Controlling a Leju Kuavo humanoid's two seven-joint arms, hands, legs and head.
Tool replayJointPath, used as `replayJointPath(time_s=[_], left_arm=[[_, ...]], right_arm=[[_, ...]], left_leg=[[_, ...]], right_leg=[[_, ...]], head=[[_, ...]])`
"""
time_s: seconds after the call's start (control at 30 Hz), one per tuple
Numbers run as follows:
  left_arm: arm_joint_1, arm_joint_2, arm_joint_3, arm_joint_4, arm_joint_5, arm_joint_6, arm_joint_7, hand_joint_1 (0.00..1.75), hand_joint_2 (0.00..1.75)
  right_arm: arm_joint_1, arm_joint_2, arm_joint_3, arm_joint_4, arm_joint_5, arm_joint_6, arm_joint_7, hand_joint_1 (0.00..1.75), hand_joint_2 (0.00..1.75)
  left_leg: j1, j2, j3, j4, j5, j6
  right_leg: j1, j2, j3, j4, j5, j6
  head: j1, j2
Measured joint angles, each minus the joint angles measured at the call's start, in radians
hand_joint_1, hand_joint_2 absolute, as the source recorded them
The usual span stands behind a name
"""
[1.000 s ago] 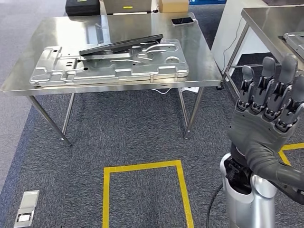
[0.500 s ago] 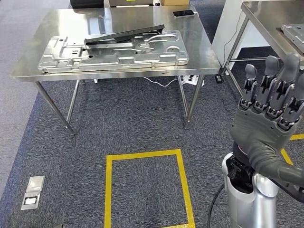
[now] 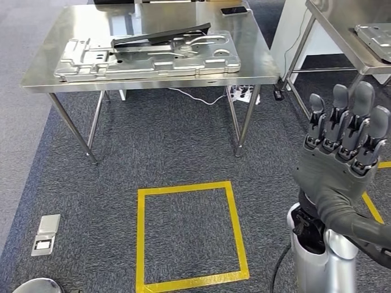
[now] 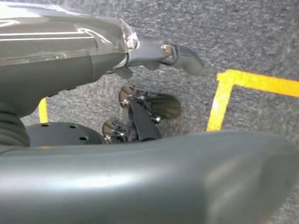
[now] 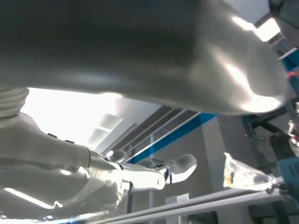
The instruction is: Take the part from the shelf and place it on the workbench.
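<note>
Right robot hand (image 3: 343, 160) raised, fingers apart and empty, well apart from part (image 3: 149, 56) on workbench (image 3: 258, 58).

A steel tabletop (image 3: 258, 61) on slanted legs stood on dark grey carpet (image 3: 161, 146), with a yellow taped square (image 3: 140, 238) marked nearby.

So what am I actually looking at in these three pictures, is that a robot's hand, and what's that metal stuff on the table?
Yes. It is a two-legged humanoid robot. The head view looks down from high on its body: its grey right hand is raised, fingers apart, holding nothing. Ahead stands a stainless steel table carrying a large pressed silver metal panel with a long black bar lying across it and a dark phone at the back. A yellow taped square marks the grey carpet. The other two pictures come from wrist cameras. The left hand hangs over the carpet, holding nothing.
</note>
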Motion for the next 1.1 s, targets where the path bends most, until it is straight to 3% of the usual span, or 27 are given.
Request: replayJointPath(time_s=[0.07,0.13,0.2,0.23,0.27,0.3,0.37,0.43,0.47,0.57,0.63,0.7,0.73,0.77,0.8,0.9,0.93,1.03,1.1], left_arm=[[0.001,0.000,0.001,0.000,0.002,0.000,0.000,0.00,0.00],[0.002,0.001,0.002,0.000,0.003,0.000,0.000,0.00,0.00],[0.003,0.001,0.002,0.000,0.004,-0.001,0.000,0.00,0.00],[0.004,0.001,0.002,0.000,0.004,-0.002,0.001,0.00,0.00],[0.004,0.001,0.003,0.000,0.007,-0.003,0.004,0.00,0.00],[0.004,0.001,0.005,0.000,0.011,-0.004,0.007,0.00,0.00],[0.003,0.001,0.010,0.000,0.019,-0.003,0.016,0.00,0.00],[0.003,0.001,0.016,0.000,0.025,-0.001,0.027,0.00,0.00],[0.003,0.001,0.019,0.000,0.029,0.001,0.034,0.00,0.00],[0.003,0.000,0.027,0.000,0.038,0.010,0.052,0.00,0.00],[0.003,0.000,0.031,0.000,0.039,0.017,0.065,0.00,0.00],[0.004,0.000,0.035,0.000,0.039,0.023,0.077,0.00,0.87],[0.004,0.000,0.038,0.000,0.039,0.025,0.080,0.00,1.31],[0.004,0.000,0.040,0.000,0.039,0.028,0.082,0.00,1.75],[0.004,0.000,0.042,0.000,0.039,0.030,0.084,0.00,1.75],[0.003,-0.001,0.044,0.000,0.039,0.032,0.085,0.00,1.75],[0.002,-0.002,0.045,0.000,0.039,0.032,0.085,0.00,1.75],[0.002,-0.003,0.046,0.000,0.039,0.032,0.084,0.00,1.75],[0.003,-0.004,0.048,0.000,0.039,0.032,0.084,0.00,1.75]], right_arm=[[0.010,-0.001,0.001,0.000,0.009,-0.001,-0.008,0.00,0.00],[0.018,-0.001,0.007,0.000,0.017,-0.001,-0.015,0.00,0.00],[0.030,-0.001,0.012,0.000,0.025,-0.001,-0.018,0.00,0.00],[0.035,-0.001,0.014,0.000,0.030,-0.002,-0.019,0.00,0.00],[0.040,-0.001,0.017,0.000,0.036,-0.005,-0.021,0.00,0.00],[0.044,-0.002,0.020,0.000,0.041,-0.008,-0.022,0.00,0.00],[0.050,-0.003,0.029,0.000,0.054,-0.016,-0.028,0.00,0.00],[0.053,-0.004,0.038,0.000,0.067,-0.024,-0.031,0.00,0.00],[0.055,-0.006,0.041,0.000,0.074,-0.028,-0.032,0.00,0.00],[0.065,-0.015,0.049,0.001,0.085,-0.036,-0.033,0.00,0.00],[0.074,-0.025,0.053,0.004,0.086,-0.038,-0.034,0.00,0.00],[0.088,-0.035,0.056,0.016,0.090,-0.040,-0.034,0.00,0.00],[0.097,-0.039,0.057,0.027,0.094,-0.042,-0.034,0.00,0.00],[0.107,-0.043,0.058,0.039,0.101,-0.045,-0.031,0.00,0.00],[0.116,-0.046,0.060,0.054,0.111,-0.049,-0.024,0.00,0.00],[0.135,-0.052,0.073,0.112,0.158,-0.073,0.003,0.00,0.00],[0.141,-0.055,0.081,0.139,0.177,-0.087,0.014,0.00,0.00],[0.177,-0.061,0.106,0.246,0.247,-0.148,0.048,0.00,0.00],[0.201,-0.062,0.123,0.323,0.288,-0.185,0.060,0.00,0.00]], left_leg=[[0.002,-0.003,-0.011,0.004,-0.008,-0.011],[0.006,-0.007,-0.038,0.064,-0.078,-0.026],[0.014,-0.008,-0.070,0.189,-0.164,-0.040],[0.017,-0.008,-0.077,0.242,-0.180,-0.045],[0.020,-0.008,-0.070,0.268,-0.174,-0.049],[0.022,-0.008,-0.047,0.258,-0.151,-0.053],[0.026,-0.008,0.035,0.147,-0.100,-0.055],[0.024,-0.010,0.111,0.027,-0.093,-0.047],[0.022,-0.011,0.127,-0.004,-0.101,-0.042],[0.020,-0.009,0.120,-0.021,-0.097,-0.020],[0.021,-0.006,0.104,-0.024,-0.082,0.000],[0.017,-0.003,0.085,-0.023,-0.068,0.010],[0.014,-0.003,0.077,-0.022,-0.061,0.012],[0.012,-0.002,0.070,-0.021,-0.056,0.013],[0.010,-0.002,0.065,-0.021,-0.051,0.013],[0.005,-0.002,0.058,-0.017,-0.044,0.008],[0.004,-0.002,0.056,-0.015,-0.042,0.005],[0.004,-0.002,0.047,-0.013,-0.034,-0.011],[0.006,-0.005,0.038,0.006,-0.054,-0.021]], right_leg=[[-0.004,-0.002,-0.008,-0.011,0.012,-0.007],[-0.012,-0.005,-0.028,-0.020,0.022,-0.016],[-0.013,-0.009,-0.056,-0.014,0.033,-0.022],[-0.014,-0.011,-0.069,-0.009,0.039,-0.021],[-0.015,-0.013,-0.082,-0.003,0.045,-0.019],[-0.016,-0.014,-0.094,0.003,0.050,-0.016],[-0.018,-0.014,-0.115,0.014,0.058,-0.009],[-0.018,-0.012,-0.126,0.021,0.067,0.003],[-0.017,-0.012,-0.129,0.021,0.074,0.010],[-0.019,-0.009,-0.141,0.027,0.079,0.029],[-0.020,-0.004,-0.168,0.086,0.025,0.036],[-0.020,-0.001,-0.209,0.213,-0.056,0.038],[-0.019,-0.001,-0.222,0.268,-0.081,0.038],[-0.019,0.000,-0.219,0.292,-0.089,0.038],[-0.018,0.000,-0.195,0.274,-0.077,0.036],[-0.013,0.000,-0.063,0.072,-0.003,0.020],[-0.010,0.000,-0.036,0.023,0.007,0.014],[-0.006,0.000,-0.026,-0.011,0.011,0.002],[-0.011,-0.004,-0.032,-0.015,0.019,-0.010]], head=[[0.000,0.000],[-0.001,0.000],[-0.001,0.000],[-0.001,0.000],[-0.001,0.000],[-0.001,0.000],[-0.001,0.000],[0.000,0.000],[0.000,0.000],[0.001,0.000],[0.001,0.000],[0.002,0.000],[0.002,0.000],[0.002,0.000],[0.002,0.000],[0.002,0.000],[0.002,0.000],[0.002,0.000],[0.001,0.000]])
